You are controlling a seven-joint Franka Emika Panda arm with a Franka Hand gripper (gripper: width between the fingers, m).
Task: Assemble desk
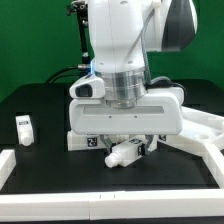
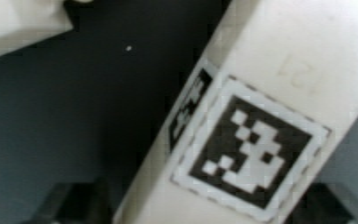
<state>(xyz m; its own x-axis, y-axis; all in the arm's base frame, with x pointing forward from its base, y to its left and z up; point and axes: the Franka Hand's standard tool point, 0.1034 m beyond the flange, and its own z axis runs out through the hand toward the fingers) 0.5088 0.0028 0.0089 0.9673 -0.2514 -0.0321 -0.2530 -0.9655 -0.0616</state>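
Several desk pieces show in the exterior view. The tabletop lies flat on the black table beneath the arm. One short leg lies on its side just in front of it, and another leg lies well apart toward the exterior view's left. The claw is down right at the lying leg, I'd guess to lift it and fit it to the tabletop. The fingertips show below the bulky wrist, on either side of the leg, but they do not grip it yet.

In the wrist view that leg fills the picture as a slanted white bar, with its square tag facing the camera and dark table around it. The fingers aren't clear here.
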